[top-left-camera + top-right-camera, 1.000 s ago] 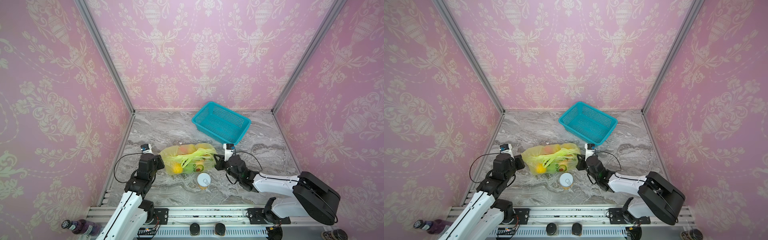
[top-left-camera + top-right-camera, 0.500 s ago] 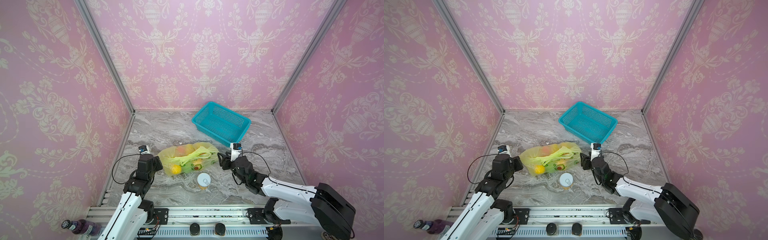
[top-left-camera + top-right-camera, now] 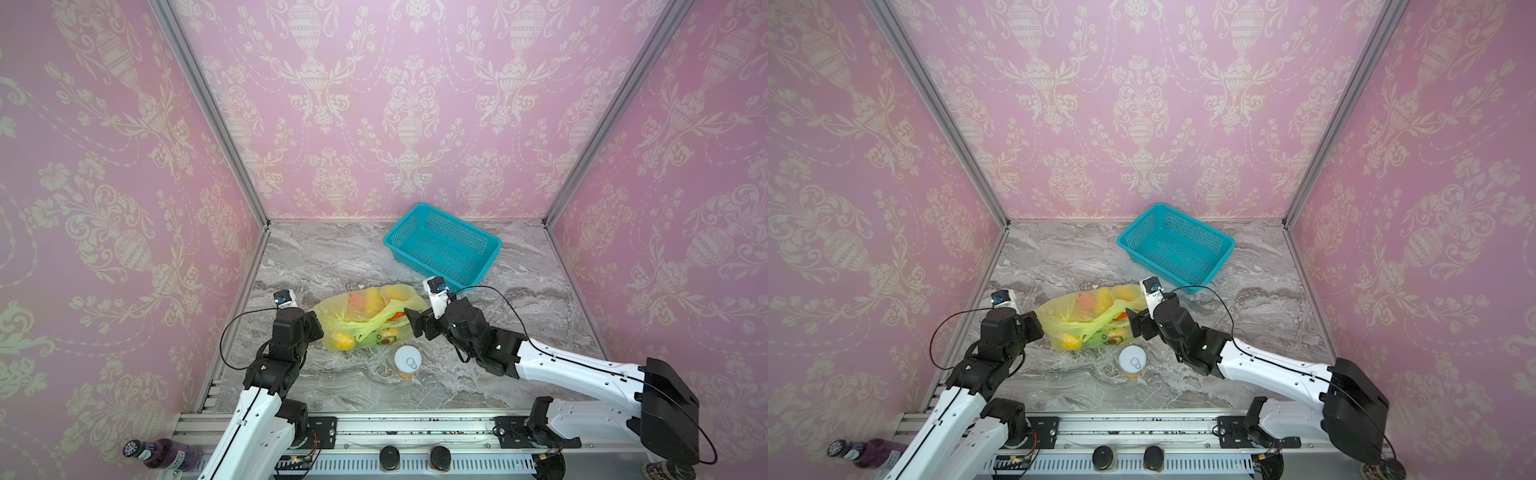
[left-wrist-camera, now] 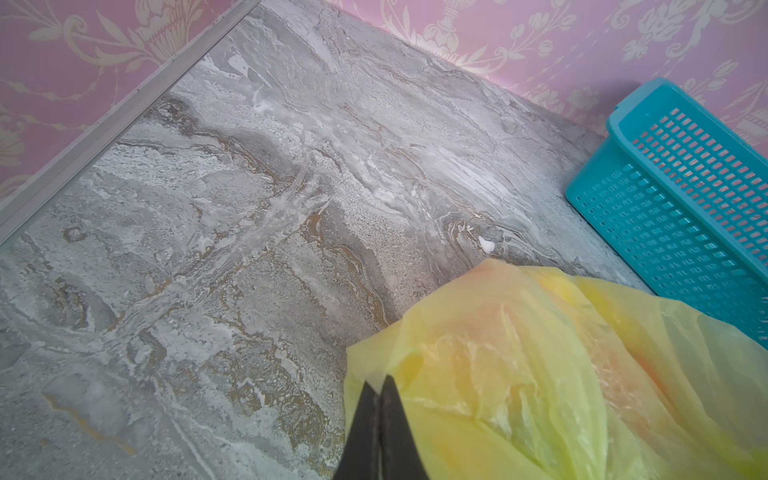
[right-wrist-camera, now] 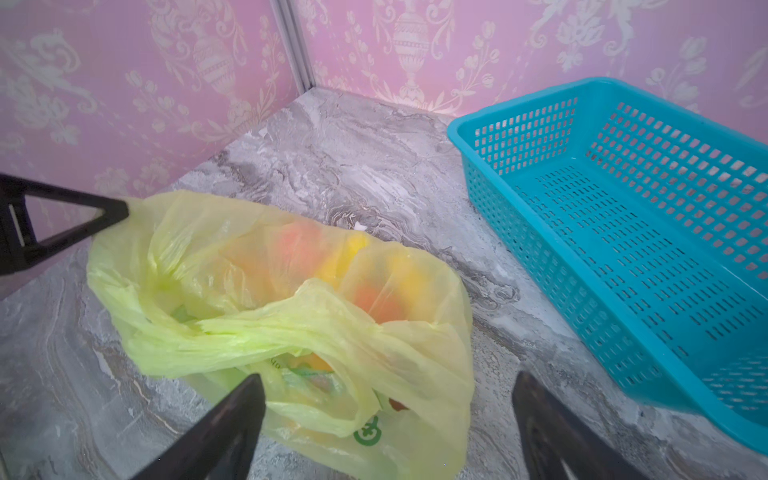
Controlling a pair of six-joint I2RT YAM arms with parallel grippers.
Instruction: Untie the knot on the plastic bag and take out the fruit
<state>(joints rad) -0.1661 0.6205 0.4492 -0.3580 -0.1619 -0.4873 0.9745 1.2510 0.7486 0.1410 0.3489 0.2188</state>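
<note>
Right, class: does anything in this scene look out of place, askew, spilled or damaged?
The turquoise basket sits skewed on the table, not square to its edges. A purple bottle lies on its side off the table, down at the front left. Nothing looks spilled: the fruit is inside the plastic bag, and the can stands upright.

Fruit (image 5: 299, 245) mere blurred colour patches behind plastic bag (image 5: 415, 374) film; basket (image 5: 515, 107) cut off by wrist-view edges.

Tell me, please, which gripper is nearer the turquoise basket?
Right. The right gripper is at the plastic bag on the side facing the turquoise basket; the left gripper pinches the bag's opposite end.
</note>
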